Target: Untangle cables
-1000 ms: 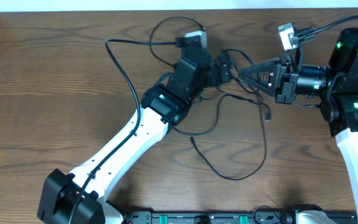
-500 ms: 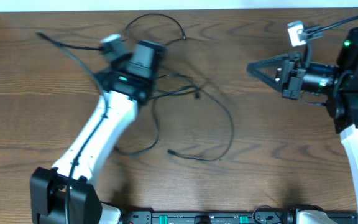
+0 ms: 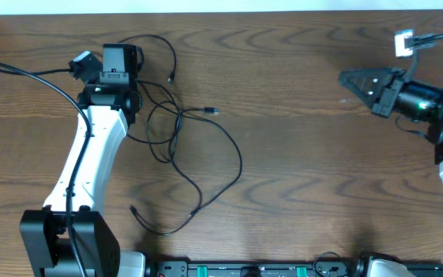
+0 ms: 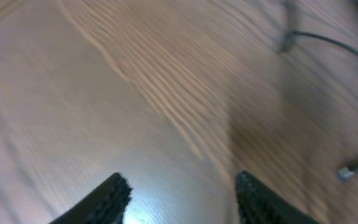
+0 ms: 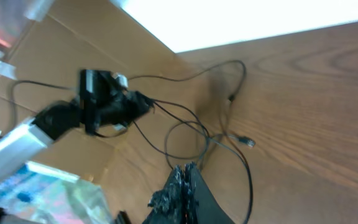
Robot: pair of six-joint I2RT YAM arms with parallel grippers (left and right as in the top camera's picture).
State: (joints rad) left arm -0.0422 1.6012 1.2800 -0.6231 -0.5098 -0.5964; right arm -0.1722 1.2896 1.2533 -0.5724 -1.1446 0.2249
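Untangling at the worktop: my left pincer hangs above the wood, its fingers spread with only bare grain between them. The cables, thin black cords in loose, crossing loops, sprawl just beside that pincer on its right and trail back toward my base, none of them gripped. My right pincer, pressed together and pinching nothing, points toward the left pincer from well apart.
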